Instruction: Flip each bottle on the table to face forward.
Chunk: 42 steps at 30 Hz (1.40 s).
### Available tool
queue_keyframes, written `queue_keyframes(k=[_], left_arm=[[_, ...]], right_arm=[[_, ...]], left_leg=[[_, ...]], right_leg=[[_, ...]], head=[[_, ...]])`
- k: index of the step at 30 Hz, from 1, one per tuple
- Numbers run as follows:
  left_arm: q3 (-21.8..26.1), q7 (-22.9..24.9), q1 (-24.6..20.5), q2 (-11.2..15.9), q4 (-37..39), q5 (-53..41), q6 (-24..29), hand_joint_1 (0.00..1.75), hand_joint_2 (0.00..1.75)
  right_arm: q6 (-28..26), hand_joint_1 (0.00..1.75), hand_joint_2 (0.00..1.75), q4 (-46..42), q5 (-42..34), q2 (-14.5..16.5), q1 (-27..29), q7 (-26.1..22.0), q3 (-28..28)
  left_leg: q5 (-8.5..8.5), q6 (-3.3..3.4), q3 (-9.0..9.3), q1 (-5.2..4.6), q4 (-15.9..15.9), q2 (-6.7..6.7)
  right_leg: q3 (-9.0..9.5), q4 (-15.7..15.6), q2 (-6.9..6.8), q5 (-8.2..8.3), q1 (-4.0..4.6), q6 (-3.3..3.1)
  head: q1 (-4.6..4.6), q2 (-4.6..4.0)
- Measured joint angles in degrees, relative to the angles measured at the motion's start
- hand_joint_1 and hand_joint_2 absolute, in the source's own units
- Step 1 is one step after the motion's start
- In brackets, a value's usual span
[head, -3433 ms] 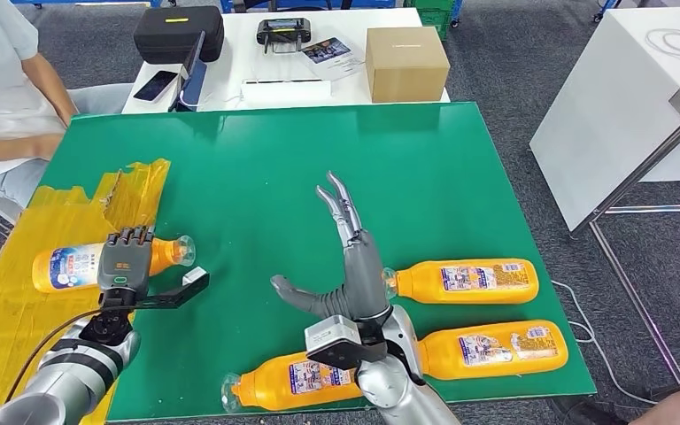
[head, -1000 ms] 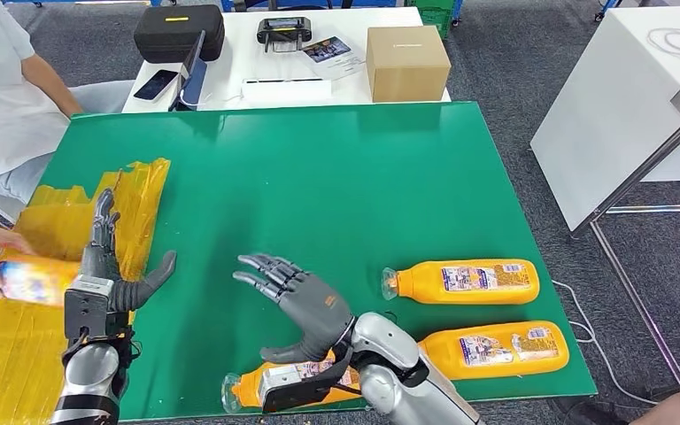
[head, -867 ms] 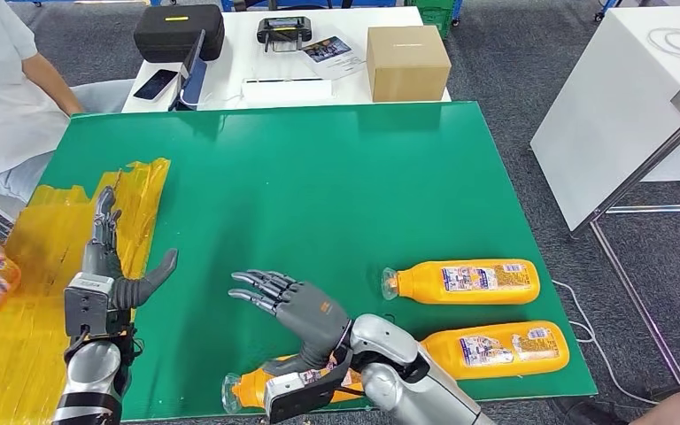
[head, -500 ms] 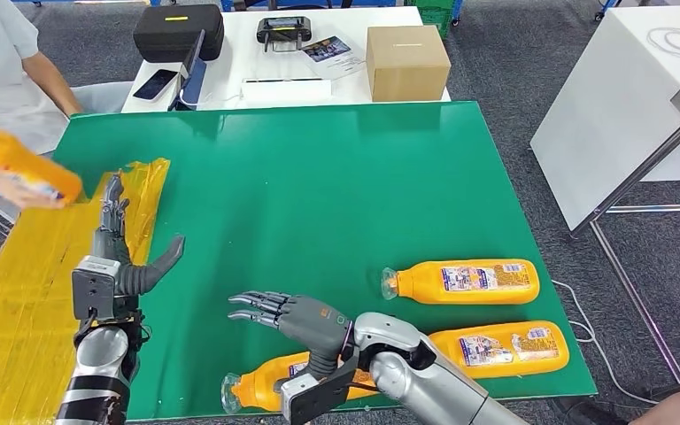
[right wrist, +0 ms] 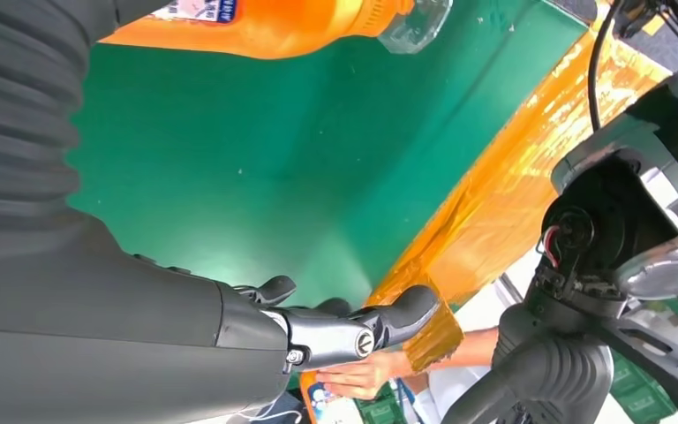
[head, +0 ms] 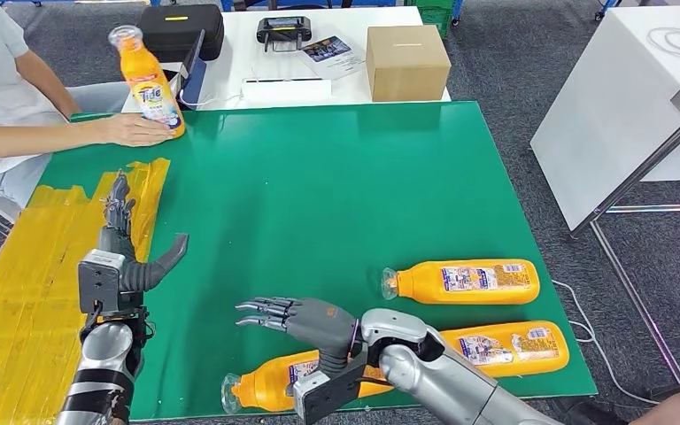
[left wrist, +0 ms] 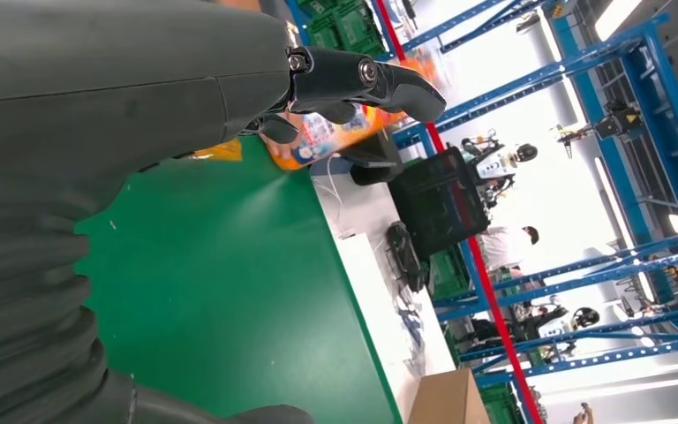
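Observation:
Three orange bottles lie on their sides on the green table [head: 319, 177]: one [head: 462, 281] at the right, one [head: 505, 347] nearer the front right edge, one [head: 266, 390] at the front under my right forearm, also seen in the right wrist view [right wrist: 265, 26]. A person's hand [head: 133, 130] stands a fourth orange bottle [head: 149, 81] upright at the far left corner. My left hand [head: 124, 252] is open, fingers straight, over the yellow tape's edge. My right hand [head: 305, 320] is open, fingers spread, just above the front bottle.
Yellow tape [head: 27, 292] covers the table's left part. A white table behind holds a cardboard box [head: 405, 62], a black case [head: 177, 31], a controller [head: 283, 34] and a phone. A white bench [head: 620, 97] stands to the right. A person sits at the far left.
The person lifted the orange bottle from the yellow tape and set it upright at the far left corner. My right hand turned palm down and lowered towards the front bottle. My left hand rose.

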Motion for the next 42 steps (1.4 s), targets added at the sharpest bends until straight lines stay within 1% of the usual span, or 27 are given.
queue_keyframes(k=[10,21,23,27,29,34,42], left_arm=[[0.1,-0.2,-0.4,0.0,1.1,1.2,-0.1,0.0,1.75],[0.1,-0.8,-2.7,0.0,3.4,3.0,0.0,0.0,1.75],[0.1,-0.8,-2.8,0.0,3.6,3.1,0.1,0.0,1.75],[0.4,-0.9,-2.4,0.0,3.6,3.4,0.4,0.0,1.75],[0.8,-0.8,-1.9,0.0,3.4,3.5,0.5,0.0,1.75],[1.4,-0.7,-1.7,0.0,3.3,3.6,0.3,0.0,1.75],[1.7,-0.5,-1.8,0.0,3.3,3.6,0.1,0.0,1.75]], right_arm=[[0.9,0.0,1.75,-1.0,-0.2,-3.1,-3.5,2.2,2.9],[1.6,0.0,1.75,-0.9,0.3,-3.9,-7.9,5.1,7.1],[0.5,0.0,1.75,-0.9,1.4,-3.8,-8.1,6.2,7.6],[-6.5,0.0,1.75,-0.6,7.4,-2.9,-7.4,11.6,8.3],[-8.7,0.0,1.75,-0.4,9.1,-2.0,-6.3,13.2,8.7],[-9.3,0.0,1.75,-0.1,9.7,-0.5,-4.5,13.7,9.9],[-9.2,0.0,1.75,0.2,9.5,-0.2,-4.2,13.6,11.0]], left_leg=[[0.0,0.0,0.0,0.0,0.0,0.0],[0.0,0.0,0.0,0.0,0.0,-0.01],[0.0,0.0,-0.01,0.0,0.0,-0.01],[0.0,0.0,-0.04,0.0,0.0,0.0],[0.0,0.0,-0.04,0.01,0.0,0.0],[0.0,0.0,-0.06,0.01,0.0,-0.01],[0.01,0.0,-0.06,0.0,0.0,-0.01]], right_leg=[[0.0,0.0,0.0,0.01,0.0,0.0],[0.01,0.0,0.0,0.01,0.0,0.0],[0.01,0.0,0.0,0.01,0.0,0.0],[0.0,0.0,0.0,0.0,0.01,0.0],[-0.03,0.0,0.0,0.0,0.01,0.0],[-0.05,0.0,-0.01,0.0,0.01,0.0],[-0.03,0.0,-0.01,0.0,0.0,0.0]], head=[[0.0,0.0],[-0.01,0.0],[-0.01,0.0],[0.0,0.0],[0.0,0.0],[-0.01,0.0],[0.01,0.0]])
